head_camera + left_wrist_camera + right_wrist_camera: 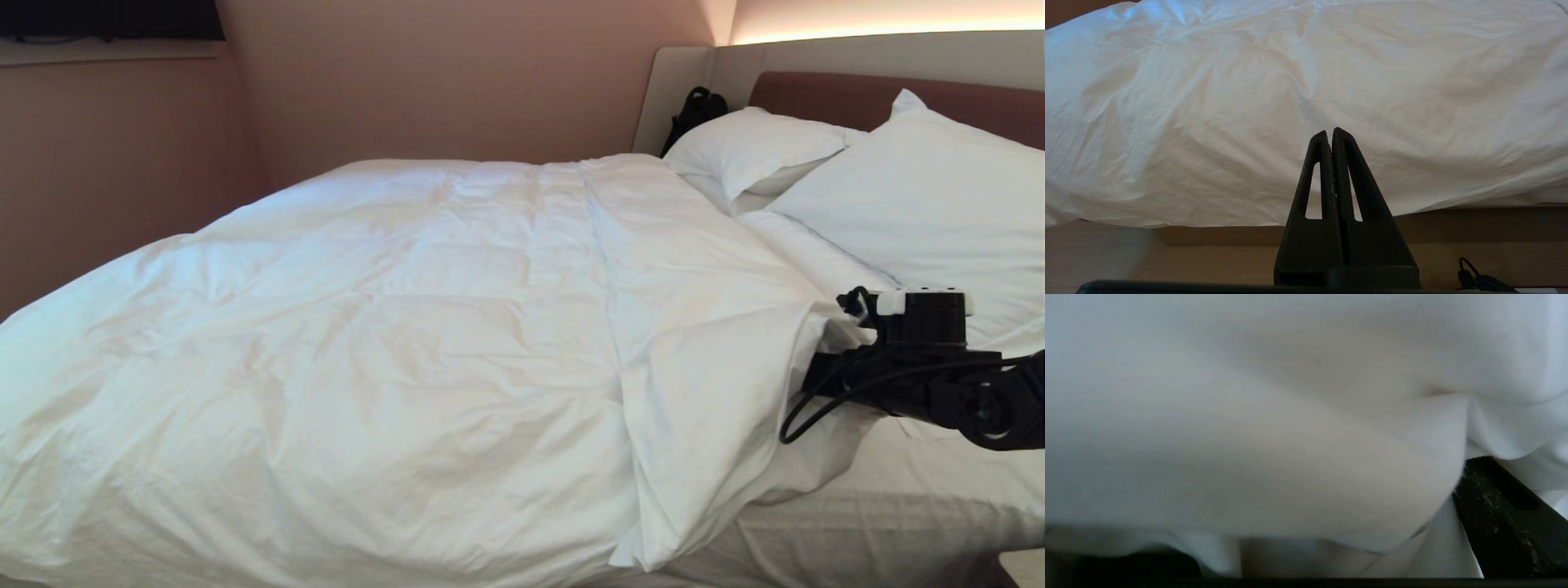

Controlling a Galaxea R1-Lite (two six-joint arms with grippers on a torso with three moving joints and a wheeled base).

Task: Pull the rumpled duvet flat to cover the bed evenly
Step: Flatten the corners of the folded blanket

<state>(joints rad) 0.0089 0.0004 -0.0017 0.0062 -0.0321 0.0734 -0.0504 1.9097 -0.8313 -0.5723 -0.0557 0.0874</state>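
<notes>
head view: the duvet (392, 351) lies over most of the bed (882, 531), its surface creased but broadly spread toward the foot and the far side. its edge nearest the pillows (922, 204) is folded back on itself, leaving a strip of bare sheet (922, 506) on the near side below the pillows. my right claw (824, 359) is pushed in against this folded edge, its tips hidden by the cloth.

right wrist view: duvet cloth fills the frame and bulges between my spread fingers (1498, 510); the claw stands wide open, with fabric in the gap but nothing pinched as yet.

left wrist view: my left claw (1331, 134) is parked low at the side of the bed, fingers pressed together and empty, pointing at the overhanging duvet side, short of touching it.

progress, as i judge it: the main body of the duvet is laid out; what is left is to close on the folded edge, draw it up toward the pillows so the bare strip is covered, and smooth the long ridge running down the middle.
</notes>
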